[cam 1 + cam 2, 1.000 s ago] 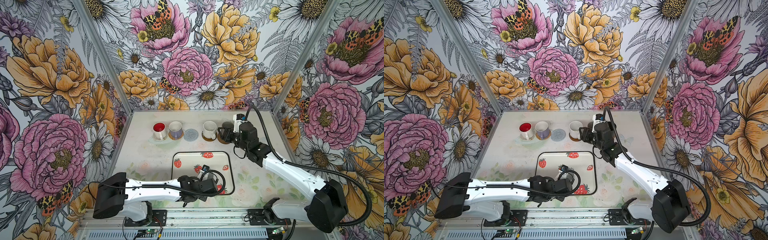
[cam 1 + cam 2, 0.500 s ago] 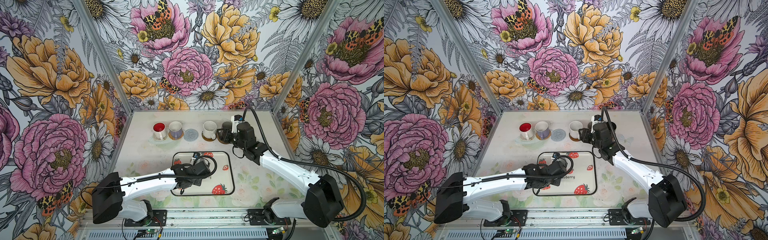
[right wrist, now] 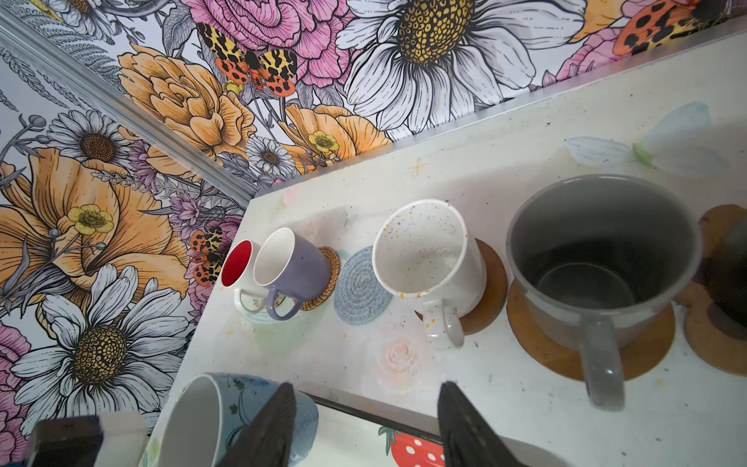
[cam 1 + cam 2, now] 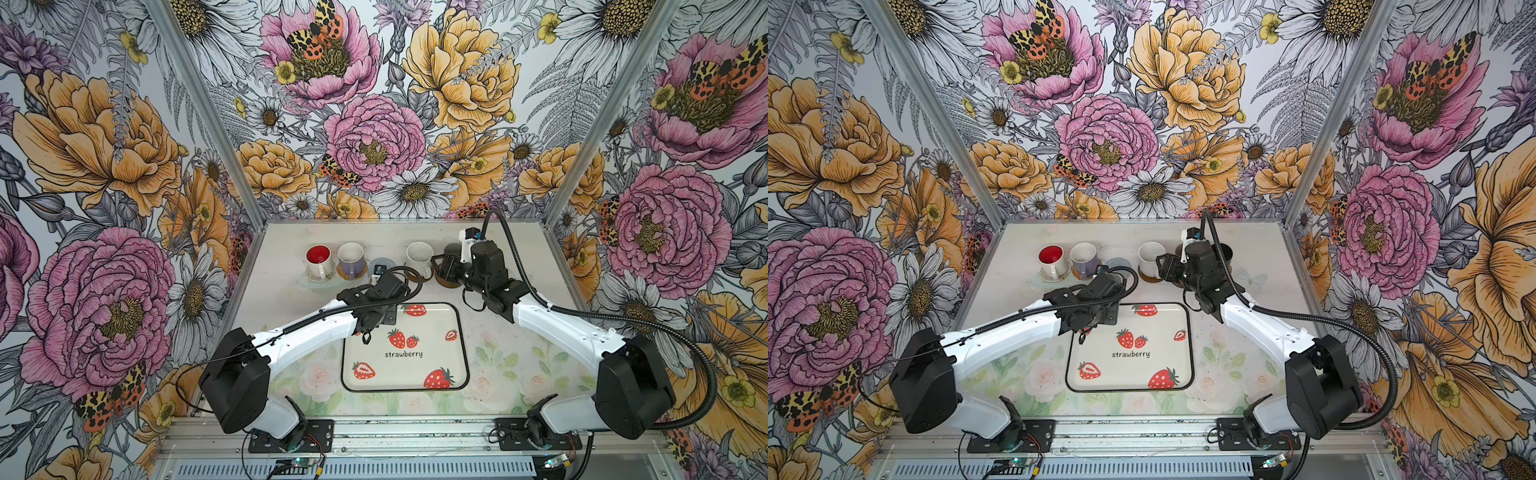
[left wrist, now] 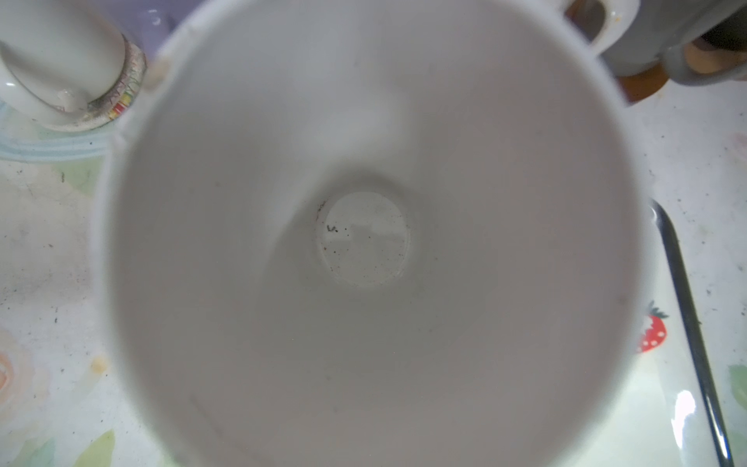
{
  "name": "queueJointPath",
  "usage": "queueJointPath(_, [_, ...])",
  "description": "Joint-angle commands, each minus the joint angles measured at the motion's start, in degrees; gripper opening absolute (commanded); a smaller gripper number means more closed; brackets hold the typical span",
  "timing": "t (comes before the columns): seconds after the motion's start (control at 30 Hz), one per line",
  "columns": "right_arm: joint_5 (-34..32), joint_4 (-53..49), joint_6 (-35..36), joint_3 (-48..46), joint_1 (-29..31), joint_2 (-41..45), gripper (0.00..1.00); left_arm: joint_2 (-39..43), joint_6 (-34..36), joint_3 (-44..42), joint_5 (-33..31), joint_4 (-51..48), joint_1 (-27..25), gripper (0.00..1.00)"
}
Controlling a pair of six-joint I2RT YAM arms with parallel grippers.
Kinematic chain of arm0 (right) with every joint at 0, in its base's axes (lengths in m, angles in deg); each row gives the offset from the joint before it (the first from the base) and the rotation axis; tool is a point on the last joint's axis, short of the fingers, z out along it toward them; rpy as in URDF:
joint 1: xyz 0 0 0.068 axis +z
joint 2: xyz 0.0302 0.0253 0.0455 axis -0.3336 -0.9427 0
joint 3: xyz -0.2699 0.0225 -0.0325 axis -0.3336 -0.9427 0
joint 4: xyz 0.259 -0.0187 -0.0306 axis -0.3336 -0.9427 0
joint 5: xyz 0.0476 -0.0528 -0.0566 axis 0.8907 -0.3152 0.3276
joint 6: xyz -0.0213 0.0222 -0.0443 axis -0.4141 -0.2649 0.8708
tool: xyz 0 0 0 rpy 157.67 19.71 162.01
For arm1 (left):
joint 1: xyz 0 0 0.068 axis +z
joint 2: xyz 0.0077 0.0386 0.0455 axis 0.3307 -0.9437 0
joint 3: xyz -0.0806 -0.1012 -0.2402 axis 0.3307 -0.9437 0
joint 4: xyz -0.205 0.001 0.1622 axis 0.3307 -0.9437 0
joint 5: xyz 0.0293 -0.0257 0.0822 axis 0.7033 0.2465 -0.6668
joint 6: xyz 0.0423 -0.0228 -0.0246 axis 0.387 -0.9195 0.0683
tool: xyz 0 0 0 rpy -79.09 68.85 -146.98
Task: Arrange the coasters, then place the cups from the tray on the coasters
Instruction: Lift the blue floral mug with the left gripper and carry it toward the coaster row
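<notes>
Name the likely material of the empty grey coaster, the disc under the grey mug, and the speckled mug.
Grey coaster: probably coiled cotton rope, matte; spiral rings show. Disc: likely wood or cork, plain brown, matte. Speckled mug: glazed ceramic, apparently; glossy.

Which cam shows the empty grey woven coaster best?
Right wrist: the grey woven coaster lies nearly whole between lilac mug and speckled mug. In both top views the left arm covers part. Left wrist: none, the light blue mug fills it.

Floral walls (image 4: 374, 137) enclose a pale table (image 4: 286, 299) — faint roses printed across it.
</notes>
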Motion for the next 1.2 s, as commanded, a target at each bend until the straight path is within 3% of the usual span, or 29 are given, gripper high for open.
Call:
queueJointPath(0.0, [1.88,1.98,0.08,1.96,-0.67,-1.14,0.59,-1.99,3.23,4.5,1.29,4.55,2.31,0.0])
queueJointPath(0.57, [3.18,4.26,0.36,-0.85,-2.46,3.52,0.59,-14.84,7.84,18.1,4.84,7.57,11.86,0.0])
queueJointPath(1.17, [7.03,8.81,-0.82,-2.0,-4.05,3.43,0.59,-23.73,7.39,21.96,7.55,11.66,16.07,0.0])
